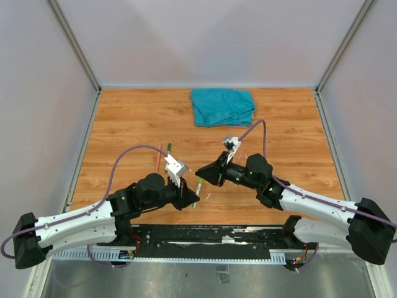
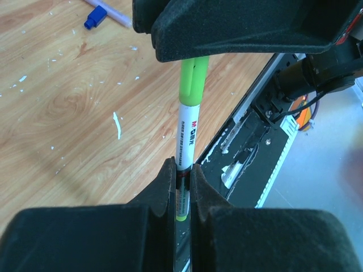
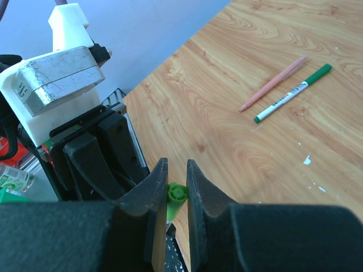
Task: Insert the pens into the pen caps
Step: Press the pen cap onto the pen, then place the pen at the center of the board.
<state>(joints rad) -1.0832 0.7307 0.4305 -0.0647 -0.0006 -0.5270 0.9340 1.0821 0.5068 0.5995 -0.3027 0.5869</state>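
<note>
The left gripper (image 2: 181, 168) squeezes the green pen (image 2: 187, 133), held up off the table (image 2: 68, 113). The right gripper (image 3: 176, 170) pinches its green cap (image 3: 176, 194). The pen looks light, stiff and slippery, so hold the barrel.

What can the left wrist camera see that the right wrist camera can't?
Only the left wrist view shows the white barrel of the light green pen, pinched in the left end effector, and a loose blue cap lying on the table.

Only the right wrist view shows a pink pen and a dark green pen lying side by side.

Both show the light green cap, which the right end effector grips, and the wooden table.
</note>
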